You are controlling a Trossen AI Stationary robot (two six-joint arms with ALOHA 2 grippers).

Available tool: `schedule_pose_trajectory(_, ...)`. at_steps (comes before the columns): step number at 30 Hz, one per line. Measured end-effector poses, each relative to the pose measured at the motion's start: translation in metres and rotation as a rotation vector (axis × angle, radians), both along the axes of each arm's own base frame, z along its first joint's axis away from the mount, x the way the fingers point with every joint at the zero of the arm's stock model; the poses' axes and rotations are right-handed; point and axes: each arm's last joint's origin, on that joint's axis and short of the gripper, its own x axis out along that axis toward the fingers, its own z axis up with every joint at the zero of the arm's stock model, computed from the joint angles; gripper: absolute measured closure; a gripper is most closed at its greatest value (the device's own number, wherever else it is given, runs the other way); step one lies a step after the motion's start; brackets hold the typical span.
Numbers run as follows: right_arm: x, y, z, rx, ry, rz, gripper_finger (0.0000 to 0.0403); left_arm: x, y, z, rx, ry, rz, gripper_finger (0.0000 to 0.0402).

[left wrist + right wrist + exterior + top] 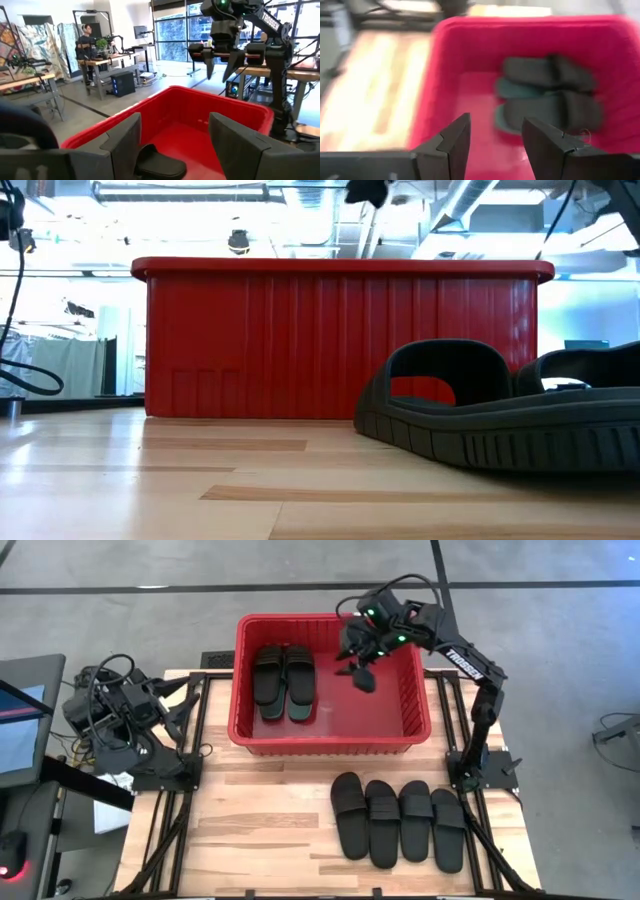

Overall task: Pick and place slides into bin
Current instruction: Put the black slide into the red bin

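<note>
over the red bin (330,735), right gripper (357,662) hanging open and empty, slides (285,683) stacked inside, four black slides (398,822) on the table (260,830), left gripper (175,142) moving, part open

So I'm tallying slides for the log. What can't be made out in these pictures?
- Bin contents, low view: the red wall hides everything inside.
- Slides in the bin, right wrist view: motion blur hides how many are stacked.
- Four table slides, low view: only the nearest two show, cut by the right edge.
- Right gripper is open, empty.
</note>
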Motion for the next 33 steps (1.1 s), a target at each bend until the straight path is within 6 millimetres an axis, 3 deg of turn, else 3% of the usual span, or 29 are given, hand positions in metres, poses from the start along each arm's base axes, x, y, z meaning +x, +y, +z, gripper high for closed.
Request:
schedule_pose_trajectory(6, -0.027, 0.018, 0.008, 0.106, 0.02, 0.191, 0.0239, 0.023, -0.027, -0.002, -0.024, -0.021, 0.013, 0.0181)
schedule_pose_trajectory(13, -0.057, 0.031, 0.03, 0.129, -0.095, 0.311, 0.0239, 0.06, -0.05, -0.006, -0.062, -0.061, 0.117, 0.0181)
schedule_pose_trajectory(25, -0.118, 0.062, 0.069, 0.098, -0.185, 0.183, 0.0244, 0.115, -0.059, -0.022, -0.062, -0.054, 0.279, 0.0181)
schedule_pose_trajectory(33, -0.181, 0.094, 0.094, 0.008, -0.267, 0.021, 0.0274, 0.144, -0.058, -0.031, -0.114, -0.042, 0.315, 0.0182)
